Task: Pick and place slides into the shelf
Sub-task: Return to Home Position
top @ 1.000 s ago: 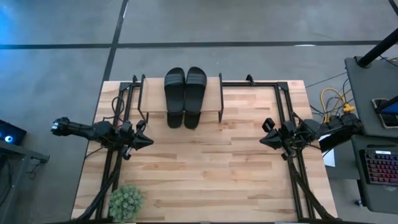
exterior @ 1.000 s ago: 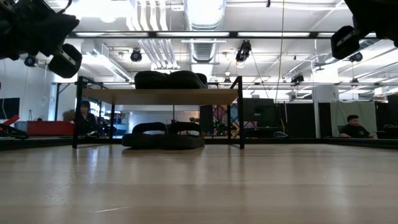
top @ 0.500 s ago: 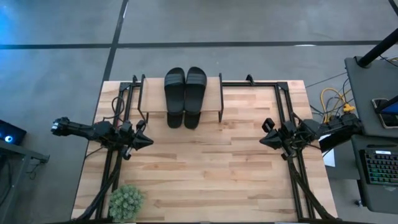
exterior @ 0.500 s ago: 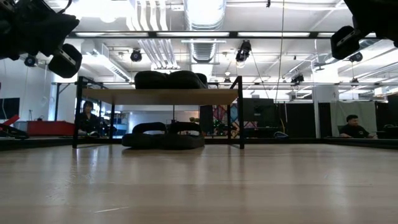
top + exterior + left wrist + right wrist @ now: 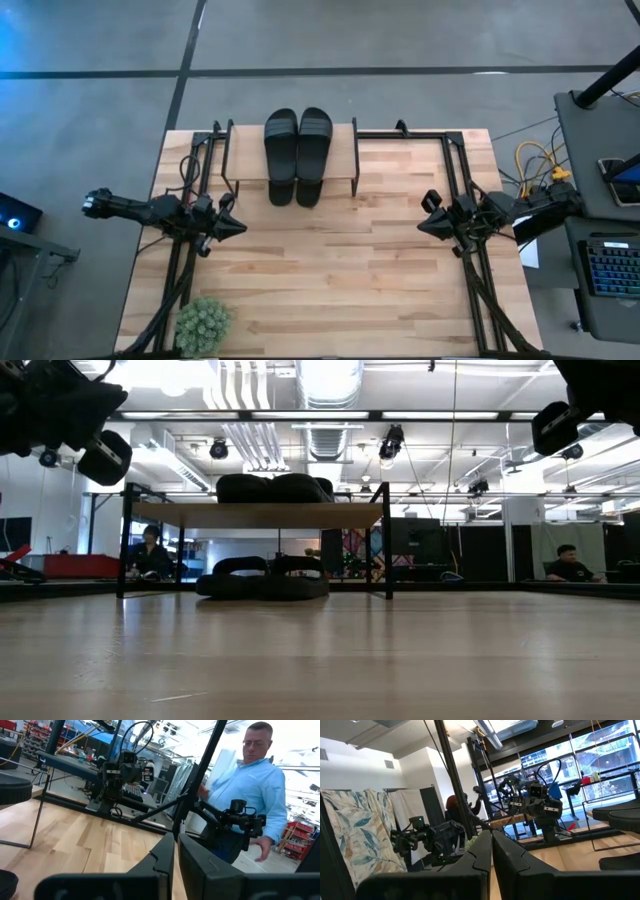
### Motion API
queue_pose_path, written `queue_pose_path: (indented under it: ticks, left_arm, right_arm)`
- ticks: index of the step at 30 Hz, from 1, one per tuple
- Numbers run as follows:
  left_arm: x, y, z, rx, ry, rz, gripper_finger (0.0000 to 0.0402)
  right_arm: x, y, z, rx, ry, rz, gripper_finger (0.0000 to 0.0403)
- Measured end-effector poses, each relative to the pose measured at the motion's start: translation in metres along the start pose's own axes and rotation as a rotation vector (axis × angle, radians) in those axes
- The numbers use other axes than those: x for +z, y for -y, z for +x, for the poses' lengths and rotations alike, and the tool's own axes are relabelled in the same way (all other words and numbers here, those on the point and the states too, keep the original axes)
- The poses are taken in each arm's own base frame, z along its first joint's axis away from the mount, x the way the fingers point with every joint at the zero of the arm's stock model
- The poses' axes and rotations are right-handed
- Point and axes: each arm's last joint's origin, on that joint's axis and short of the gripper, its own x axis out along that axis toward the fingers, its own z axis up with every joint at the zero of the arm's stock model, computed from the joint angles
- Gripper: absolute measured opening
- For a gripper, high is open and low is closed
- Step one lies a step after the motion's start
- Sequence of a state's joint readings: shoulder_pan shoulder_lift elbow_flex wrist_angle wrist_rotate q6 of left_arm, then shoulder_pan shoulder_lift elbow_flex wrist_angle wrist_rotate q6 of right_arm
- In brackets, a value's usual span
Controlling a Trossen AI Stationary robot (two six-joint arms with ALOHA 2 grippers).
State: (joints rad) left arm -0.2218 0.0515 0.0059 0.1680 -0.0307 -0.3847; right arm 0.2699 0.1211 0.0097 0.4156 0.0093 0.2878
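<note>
The shelf (image 5: 245, 150) stands at the table's far edge, left of the middle. Two black slides (image 5: 297, 135) lie side by side on its top board (image 5: 255, 515). Two more slides (image 5: 262, 578) rest on the tabletop under the board, their near ends (image 5: 295, 192) sticking out past it. My left gripper (image 5: 240, 228) hovers shut over the table's left side, pointing right. My right gripper (image 5: 420, 227) hovers shut over the right side, pointing left. Each wrist view shows its fingers closed together, left (image 5: 176, 851) and right (image 5: 491, 845), with nothing between them.
A small green potted plant (image 5: 203, 322) stands at the near left corner. Black arm frames (image 5: 195, 170) (image 5: 460, 170) flank the shelf. Bare wood (image 5: 330, 270) lies between the grippers. A person in a light blue shirt (image 5: 255, 785) stands beyond the table's right side.
Both arms and all the slides have kept still. In the low view a person far behind the shelf has shifted a little to the right.
</note>
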Motion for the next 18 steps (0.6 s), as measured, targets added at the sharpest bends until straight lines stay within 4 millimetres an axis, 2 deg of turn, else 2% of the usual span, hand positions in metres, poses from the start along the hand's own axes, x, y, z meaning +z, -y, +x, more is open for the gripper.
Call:
queue_pose_path:
  ticks: [12, 18]
  left_arm:
    - [0.0000, 0.0000, -0.0001, -0.001, 0.000, 0.000, 0.0010]
    - [0.0000, 0.0000, 0.0000, 0.000, 0.000, 0.000, 0.0010]
  right_arm:
    - [0.0000, 0.0000, -0.0010, 0.005, -0.003, -0.027, 0.0009]
    - [0.0006, 0.0085, -0.0069, -0.080, -0.004, -0.048, 0.0008]
